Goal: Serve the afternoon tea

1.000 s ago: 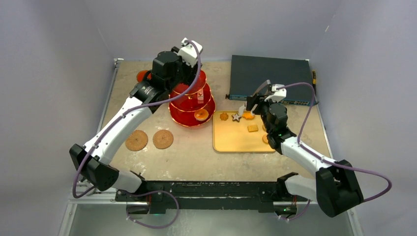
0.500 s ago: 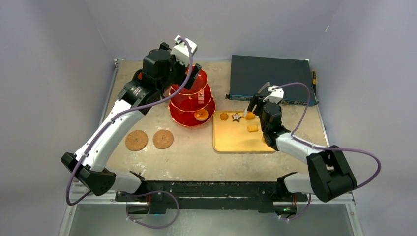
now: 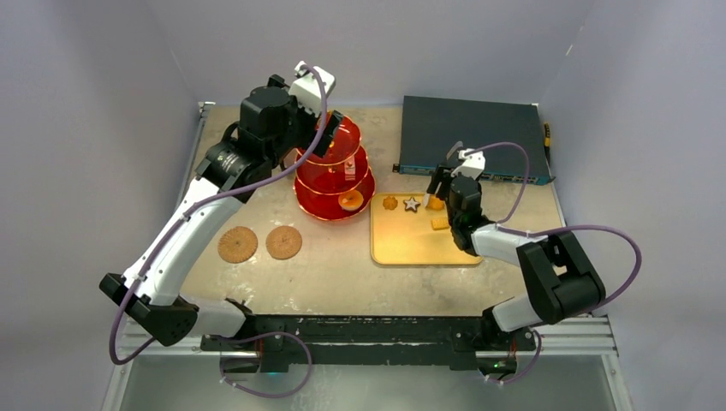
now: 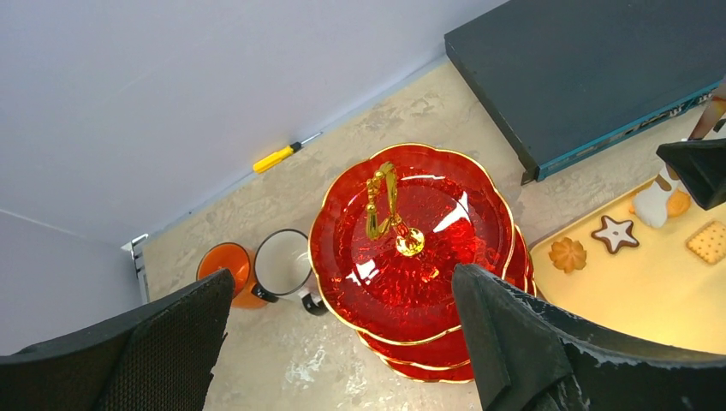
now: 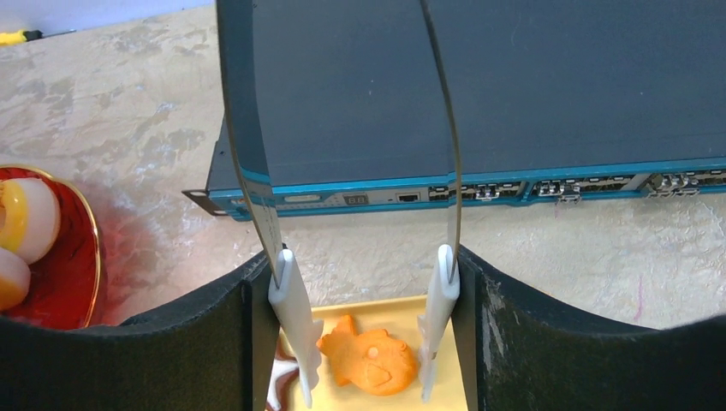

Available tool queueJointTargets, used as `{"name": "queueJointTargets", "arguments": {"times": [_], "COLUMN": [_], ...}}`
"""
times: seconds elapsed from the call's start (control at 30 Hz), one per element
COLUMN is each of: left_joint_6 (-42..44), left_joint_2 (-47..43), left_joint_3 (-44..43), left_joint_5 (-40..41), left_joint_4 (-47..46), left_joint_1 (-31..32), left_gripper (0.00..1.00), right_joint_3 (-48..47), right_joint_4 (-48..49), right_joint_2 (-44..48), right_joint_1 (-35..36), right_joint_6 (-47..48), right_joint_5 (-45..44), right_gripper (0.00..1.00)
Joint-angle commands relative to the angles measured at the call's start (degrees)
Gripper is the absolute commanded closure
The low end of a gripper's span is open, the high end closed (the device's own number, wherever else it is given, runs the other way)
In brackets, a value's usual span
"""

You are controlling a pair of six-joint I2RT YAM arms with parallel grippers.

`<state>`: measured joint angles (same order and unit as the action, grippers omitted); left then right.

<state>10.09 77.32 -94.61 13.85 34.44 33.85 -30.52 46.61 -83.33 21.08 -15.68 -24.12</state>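
Note:
The red three-tier stand (image 3: 334, 175) with its gold handle (image 4: 383, 201) stands at centre back and holds a ring pastry (image 3: 349, 200) on its bottom tier. My left gripper (image 3: 328, 133) hovers open and empty above the stand (image 4: 411, 257). The orange mug (image 4: 227, 270) and white mug (image 4: 282, 261) stand left of it. My right gripper (image 3: 438, 190) is shut on white-tipped tongs (image 5: 295, 342), whose tips straddle an orange fish-shaped pastry (image 5: 372, 360) without squeezing it. A star cookie (image 3: 412, 204), a flower cookie (image 3: 390, 203) and a square cracker (image 3: 440, 223) lie nearby.
The pastries lie on a flat yellow tray (image 3: 411, 244). A dark electronics box (image 3: 467, 128) sits just behind it. Two round brown discs (image 3: 237, 245) lie at front left. A yellow-handled screwdriver (image 4: 274, 157) lies by the back wall.
My left gripper has shifted slightly to the left above the stand's top. My right arm has folded in, bringing the tongs down around the fish pastry.

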Motion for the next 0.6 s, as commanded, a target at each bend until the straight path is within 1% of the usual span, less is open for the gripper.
{"name": "queueJointTargets", "arguments": {"times": [0.0, 0.07, 0.2, 0.4, 0.47, 0.57], "left_joint_6": [0.31, 0.52, 0.93, 1.03, 1.05, 1.19], "left_joint_2": [-2.29, -2.51, -2.95, -3.05, -3.08, -3.27], "left_joint_3": [-1.58, -1.33, -0.65, -0.24, -0.18, -0.14], "left_joint_5": [1.27, 1.27, 1.11, 0.92, 0.92, 1.00], "left_joint_4": [-0.57, -0.67, -1.15, -1.39, -1.39, -1.59], "left_joint_1": [-0.33, -0.33, -0.29, -0.40, -0.38, -0.38], "left_gripper": [0.01, 0.01, 0.01, 0.00, 0.01, 0.01], "right_joint_3": [-2.35, -2.20, -1.03, 1.34, 1.83, 2.36], "right_joint_4": [4.47, 4.74, 4.93, 3.84, 2.95, 0.79], "right_joint_2": [-1.24, -1.31, 0.18, 6.56, 8.98, 12.56], "right_joint_1": [0.34, 0.41, 0.66, 2.87, 4.35, 8.09], "right_joint_6": [0.86, 0.68, 0.77, 2.08, 2.08, 1.87], "right_joint_5": [-1.01, -0.72, -0.09, -0.55, -1.15, -2.87], "right_gripper": [0.34, 0.37, 0.48, 0.61, 0.63, 0.63]}}
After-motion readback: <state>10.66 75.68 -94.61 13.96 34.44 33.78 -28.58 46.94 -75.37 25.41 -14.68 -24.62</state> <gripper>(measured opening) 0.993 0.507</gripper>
